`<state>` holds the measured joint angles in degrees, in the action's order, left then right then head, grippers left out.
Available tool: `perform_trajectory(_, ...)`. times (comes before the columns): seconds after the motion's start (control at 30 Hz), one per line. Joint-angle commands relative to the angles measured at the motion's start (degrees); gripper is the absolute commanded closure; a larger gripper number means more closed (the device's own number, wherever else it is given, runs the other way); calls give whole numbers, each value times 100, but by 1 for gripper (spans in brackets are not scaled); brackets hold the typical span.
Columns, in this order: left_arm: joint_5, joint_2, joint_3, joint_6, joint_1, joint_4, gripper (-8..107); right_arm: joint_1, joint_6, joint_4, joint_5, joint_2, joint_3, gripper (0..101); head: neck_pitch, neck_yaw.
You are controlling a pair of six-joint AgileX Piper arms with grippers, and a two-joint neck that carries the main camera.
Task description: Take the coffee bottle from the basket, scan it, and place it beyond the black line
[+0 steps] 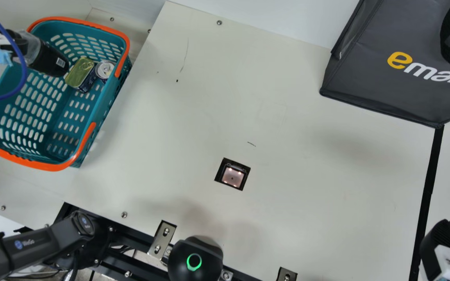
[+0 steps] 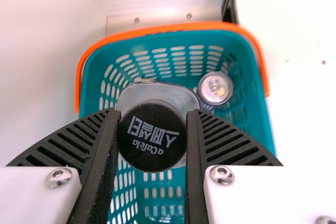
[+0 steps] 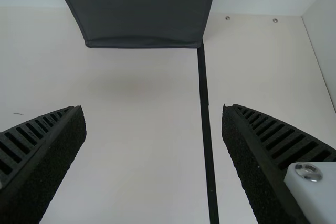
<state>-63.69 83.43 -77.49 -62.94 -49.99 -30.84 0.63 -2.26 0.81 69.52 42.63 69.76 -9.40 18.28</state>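
Pinches the coffee bottle point(image 1: 55, 59) in the left hand point(image 2: 153, 113), by the upper part, with the black cap point(image 2: 152, 137) showing. Hangs in or just above the basket point(image 1: 41, 166), at the flat tin point(image 1: 79, 72); can't quite tell from here whether touching.

Looks stiff, smooth and probably full, so heavyish and liable to slip or swing from so high a hold. Grip squarely on the clear upper body, firm but not crushing.

Note the flat tin and the round can point(image 1: 104, 69) bunched at one end of the perforated basket. Lift clear of both, then carry to the scanner window point(image 1: 233, 176) in the desk point(image 1: 295, 168).

See the right hand point(image 3: 153, 111) spread, pinching nothing, near the black line point(image 1: 429, 175).
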Motion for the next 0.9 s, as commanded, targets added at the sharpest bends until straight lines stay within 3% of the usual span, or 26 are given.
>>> perform_trajectory(0.0,-13,-56,-23,72,109,-11,89,0,0,0,0,0,0,10,148,14)
perform_trajectory(0.87,-57,-893,27,1380,1900,14,89,0,0,0,0,0,0,10,148,14)
